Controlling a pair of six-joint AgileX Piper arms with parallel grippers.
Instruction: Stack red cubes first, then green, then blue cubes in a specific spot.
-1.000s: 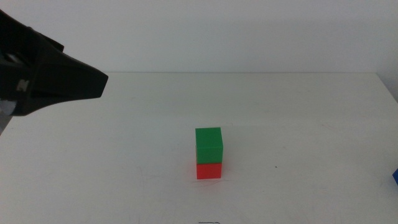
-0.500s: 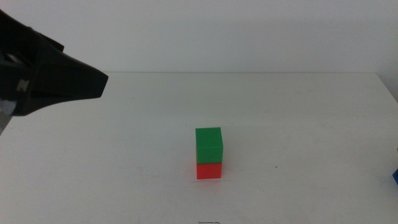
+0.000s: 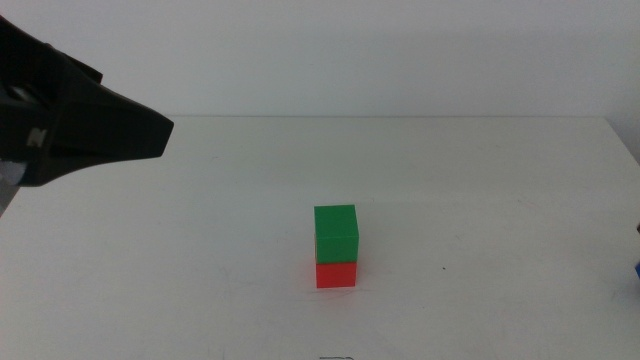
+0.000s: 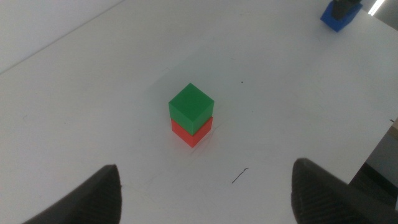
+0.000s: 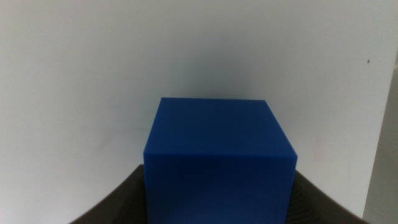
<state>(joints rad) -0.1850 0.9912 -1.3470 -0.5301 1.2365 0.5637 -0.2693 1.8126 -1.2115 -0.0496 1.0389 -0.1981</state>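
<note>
The green cube (image 3: 336, 234) sits squarely on the red cube (image 3: 337, 273) in the middle of the white table, and both show in the left wrist view as green cube (image 4: 191, 106) on red cube (image 4: 192, 133). My left gripper (image 3: 150, 135) hovers at the far left, well away from the stack, and the left wrist view shows the left gripper (image 4: 205, 167) open and empty. The blue cube (image 5: 217, 149) fills the gap between the jaws of my right gripper (image 5: 217, 190), which is shut on it. Only a sliver of the blue cube (image 3: 638, 268) shows at the middle view's right edge.
In the left wrist view the blue cube (image 4: 339, 17) lies far from the stack with a dark gripper part over it, near the table's edge (image 4: 373, 146). A small dark mark (image 4: 240, 176) lies on the white tabletop beside the stack.
The blue cube at the middle view's right edge has slid up and further out of the picture. The stack and the left arm have not moved.
</note>
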